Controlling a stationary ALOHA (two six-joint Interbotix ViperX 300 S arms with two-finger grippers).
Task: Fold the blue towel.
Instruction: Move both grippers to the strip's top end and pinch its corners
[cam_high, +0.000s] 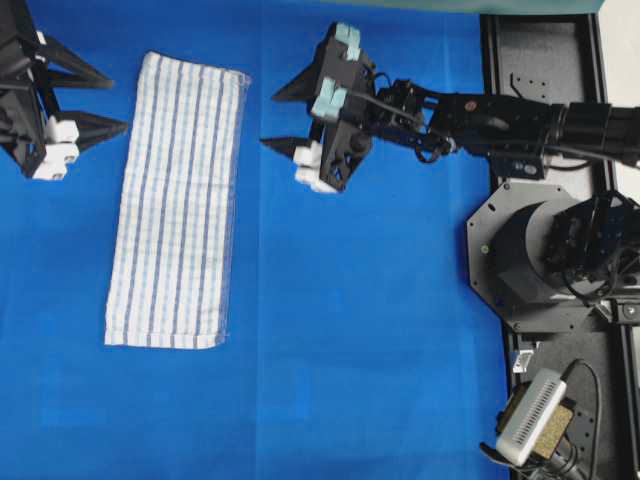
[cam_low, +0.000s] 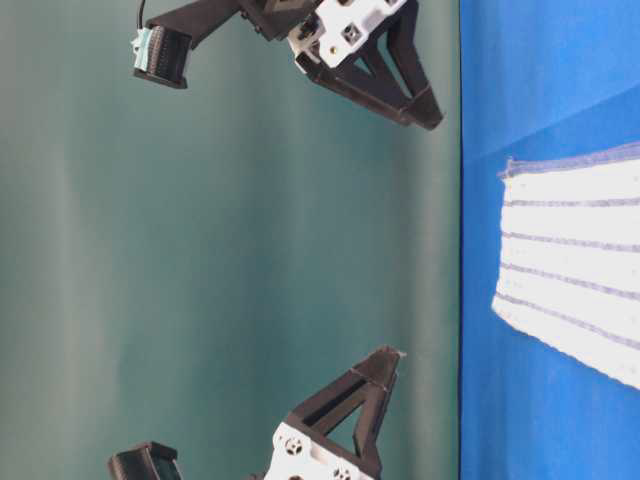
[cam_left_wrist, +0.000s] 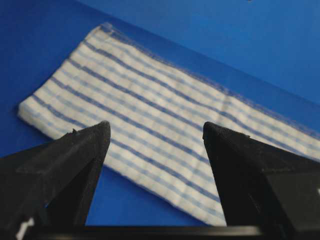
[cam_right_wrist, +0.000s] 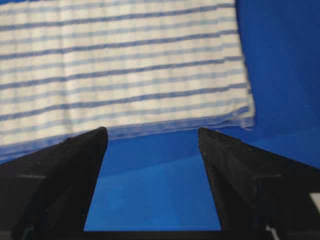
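- Looking at the towel (cam_high: 177, 203): it lies flat on the blue cover (cam_high: 360, 330), left of centre in the overhead view, already a long narrow strip. The right wrist view shows layered edges along its near side, so we judge at least one lengthwise fold is done.
- Still to do, in our judgement: a fold across the length, end to end. Neither claw touches the cloth.
- Long axis runs top to bottom in the overhead view, tilted slightly, top end leaning right. Stripes follow the length.
- Left gripper (cam_high: 100, 100): fingers apart, empty, just beside the towel's top-left edge and above the cover.
- Right gripper (cam_high: 275, 120): fingers apart, empty, near the top-right edge, pointing at the towel.
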